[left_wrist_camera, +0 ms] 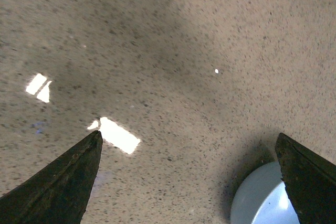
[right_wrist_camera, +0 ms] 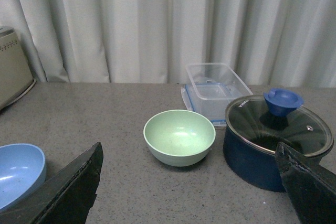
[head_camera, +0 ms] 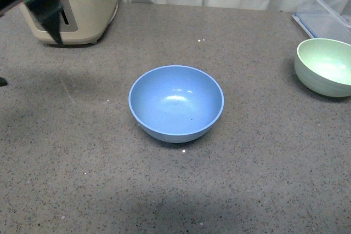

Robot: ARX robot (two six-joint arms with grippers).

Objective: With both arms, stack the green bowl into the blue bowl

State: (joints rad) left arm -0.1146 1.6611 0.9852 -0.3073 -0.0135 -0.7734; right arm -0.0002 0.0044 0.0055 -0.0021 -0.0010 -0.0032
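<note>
The blue bowl (head_camera: 176, 102) stands upright and empty at the middle of the grey counter; part of its rim shows in the left wrist view (left_wrist_camera: 262, 198) and in the right wrist view (right_wrist_camera: 18, 174). The green bowl (head_camera: 325, 67) stands upright and empty at the right edge of the front view, apart from the blue bowl; it also shows in the right wrist view (right_wrist_camera: 179, 136). My left gripper (left_wrist_camera: 189, 182) is open and empty, raised over bare counter left of the blue bowl; part of it shows at the top left of the front view (head_camera: 46, 9). My right gripper (right_wrist_camera: 189, 187) is open and empty, pointing at the green bowl from a distance.
A beige appliance (head_camera: 77, 4) stands at the back left. A clear plastic container (right_wrist_camera: 215, 85) sits behind the green bowl. A dark blue pot with a glass lid (right_wrist_camera: 275, 137) stands close beside the green bowl. A curtain hangs behind the counter.
</note>
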